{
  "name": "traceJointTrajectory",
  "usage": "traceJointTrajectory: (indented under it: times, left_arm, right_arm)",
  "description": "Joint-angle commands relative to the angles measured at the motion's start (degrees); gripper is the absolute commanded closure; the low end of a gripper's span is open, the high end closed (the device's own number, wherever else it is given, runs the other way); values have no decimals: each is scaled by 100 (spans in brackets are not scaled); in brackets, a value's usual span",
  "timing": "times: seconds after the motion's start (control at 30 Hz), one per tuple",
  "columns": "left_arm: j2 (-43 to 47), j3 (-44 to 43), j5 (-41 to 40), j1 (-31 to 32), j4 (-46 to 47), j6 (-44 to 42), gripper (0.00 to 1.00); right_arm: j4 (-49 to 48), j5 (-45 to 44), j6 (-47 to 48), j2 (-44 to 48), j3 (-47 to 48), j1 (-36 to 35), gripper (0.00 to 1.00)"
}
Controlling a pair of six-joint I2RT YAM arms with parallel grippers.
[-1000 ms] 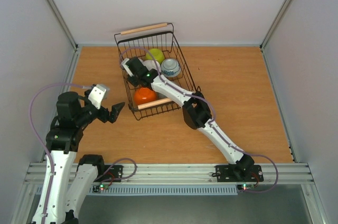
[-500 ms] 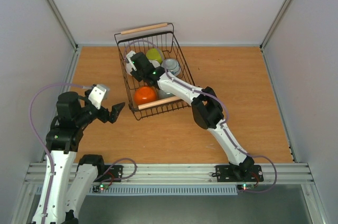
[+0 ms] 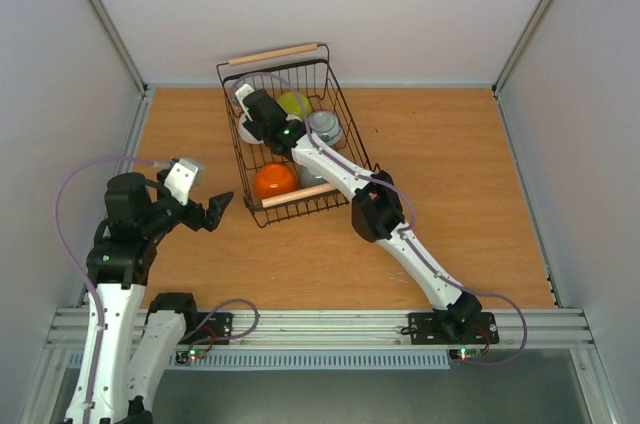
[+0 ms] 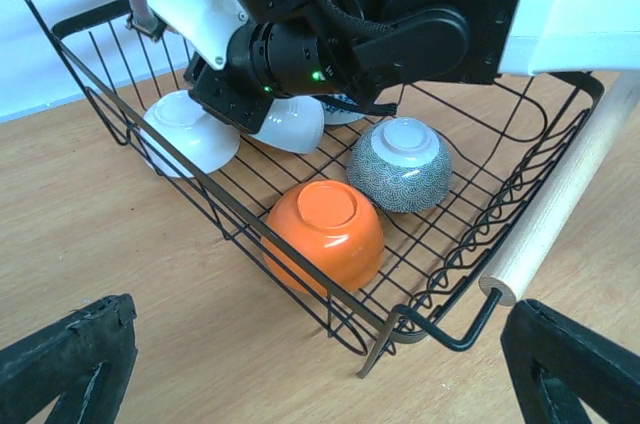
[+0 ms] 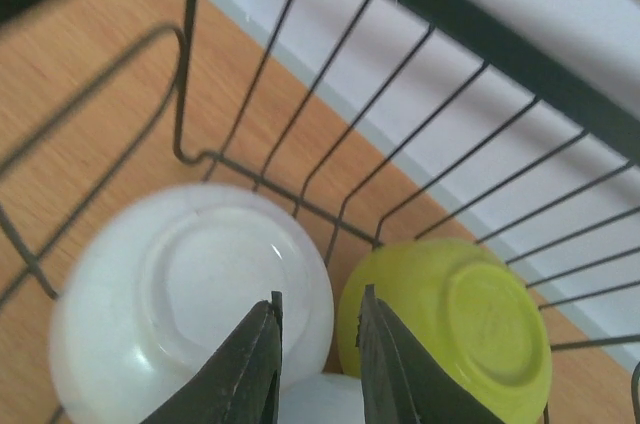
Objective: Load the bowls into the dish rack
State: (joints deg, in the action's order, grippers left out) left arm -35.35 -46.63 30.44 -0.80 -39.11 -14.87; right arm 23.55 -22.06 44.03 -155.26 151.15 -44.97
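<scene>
At left, the left hand (image 3: 216,212) hangs over the worktop (image 3: 450,174) beside the dish rack (image 3: 295,196), spread fully wide and empty. Inside the rack, all six bowls (image 4: 400,164) seem to sit upside down, with the orange bowl (image 4: 325,229) nearest. The right hand (image 5: 318,296) reaches into the far left corner, fingers nearly together and gripping nothing, just above a white bowl (image 5: 190,294) and the yellow-green bowl (image 5: 470,314). Pulling out crookedly could nudge those bowls, or catch on the rack and drag it
</scene>
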Motion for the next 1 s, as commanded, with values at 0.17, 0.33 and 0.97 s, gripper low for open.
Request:
traceJointTrajectory:
  times: [0.17,0.33,0.97]
  left_arm:
    - [2,67,76,-48,223,-42,1]
    - [22,62,83,-43,227,-49,1]
    - [159,76,50,-43,243,-17,1]
  right_arm:
    - [194,-440,266,115,-201,173,78]
    - [264,-322,-20,383,-756,165,78]
    - [620,-1005,-674,2708,-1776,149,44]
